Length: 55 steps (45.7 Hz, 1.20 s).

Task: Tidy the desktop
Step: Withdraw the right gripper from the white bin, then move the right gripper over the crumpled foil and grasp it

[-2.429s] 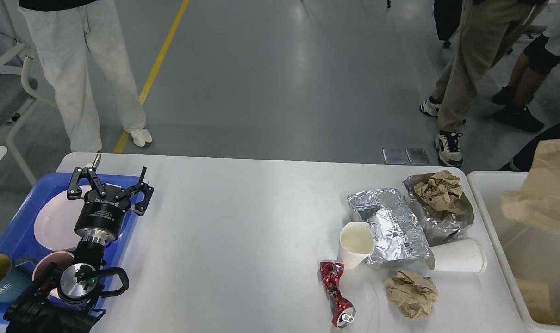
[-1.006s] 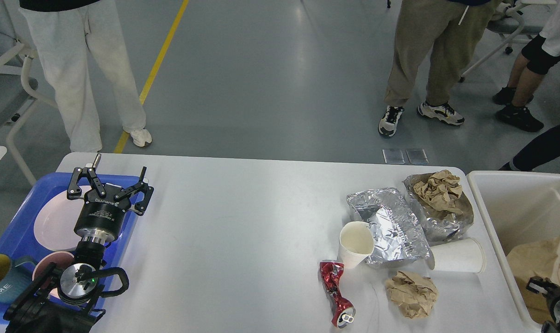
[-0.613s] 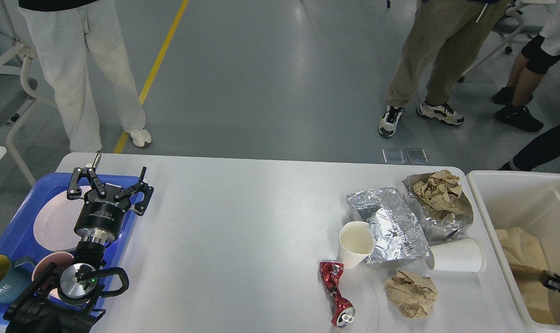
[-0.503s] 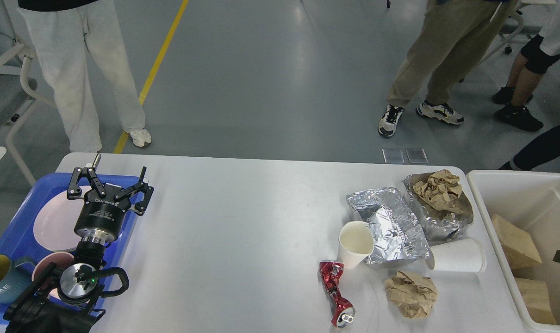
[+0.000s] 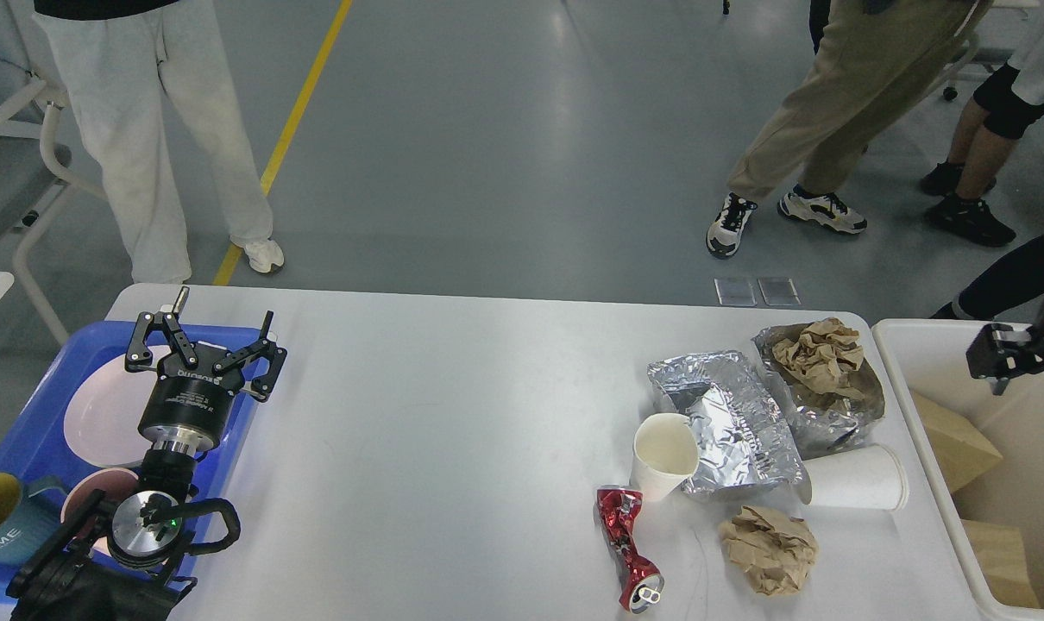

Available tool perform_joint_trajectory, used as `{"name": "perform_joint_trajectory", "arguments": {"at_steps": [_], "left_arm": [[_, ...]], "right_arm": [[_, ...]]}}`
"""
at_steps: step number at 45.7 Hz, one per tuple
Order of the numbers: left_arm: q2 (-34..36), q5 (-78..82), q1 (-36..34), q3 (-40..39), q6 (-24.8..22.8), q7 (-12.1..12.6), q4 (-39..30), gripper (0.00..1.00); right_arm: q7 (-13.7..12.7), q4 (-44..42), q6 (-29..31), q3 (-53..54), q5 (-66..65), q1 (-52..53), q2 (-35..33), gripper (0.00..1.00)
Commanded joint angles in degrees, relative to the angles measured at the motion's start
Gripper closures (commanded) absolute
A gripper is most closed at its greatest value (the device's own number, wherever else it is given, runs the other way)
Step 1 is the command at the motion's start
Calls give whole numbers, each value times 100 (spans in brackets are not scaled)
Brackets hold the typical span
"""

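The white desktop (image 5: 453, 414) carries litter at its right end: a flat foil bag (image 5: 729, 423), a second foil bag holding crumpled brown paper (image 5: 820, 362), an upright paper cup (image 5: 660, 453), a paper cup on its side (image 5: 854, 487), a crumpled brown paper ball (image 5: 768, 548) and a crushed red can (image 5: 625, 548). My left gripper (image 5: 207, 332) is open and empty above the right edge of the blue tray (image 5: 30, 414). My right gripper (image 5: 992, 366) hangs above the white bin (image 5: 923, 448), looks open and holds nothing.
A brown paper bag (image 5: 949, 440) lies inside the bin. The blue tray holds a pink plate (image 5: 99, 414), a pink bowl (image 5: 82, 496) and a mug (image 5: 0, 517). People stand beyond the table's far edge, and a chair stands at the far left.
The brown paper bag dropped from above the bin into it. My right gripper has moved a little sideways and is still high above the bin. The left arm has not moved.
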Motion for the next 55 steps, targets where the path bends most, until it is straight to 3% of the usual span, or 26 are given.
{"name": "perform_joint_trajectory", "arguments": {"at_steps": [1, 13, 21, 29, 34, 45, 55], "left_arm": [[0, -2, 0, 0, 0, -1, 0, 4], [0, -2, 0, -9, 0, -1, 0, 4], [0, -10, 0, -9, 0, -1, 0, 4], [0, -2, 0, -9, 0, -1, 0, 4], [0, -2, 0, 0, 0, -1, 0, 4], [0, -2, 0, 0, 0, -1, 0, 4], [0, -2, 0, 0, -9, -1, 0, 4]], "right_arm": [[-1, 975, 388, 17, 25, 1085, 409, 0], [52, 2514, 363, -10, 1115, 2923, 902, 0], [376, 2682, -121, 25, 1467, 3047, 1675, 0], [386, 2656, -174, 78, 1502, 2950, 1553, 0], [377, 2454, -305, 122, 1476, 2415, 1535, 0], [342, 1505, -1535, 429, 1511, 333, 1658, 0], [316, 530, -1888, 869, 2220, -1416, 1483, 0]]}}
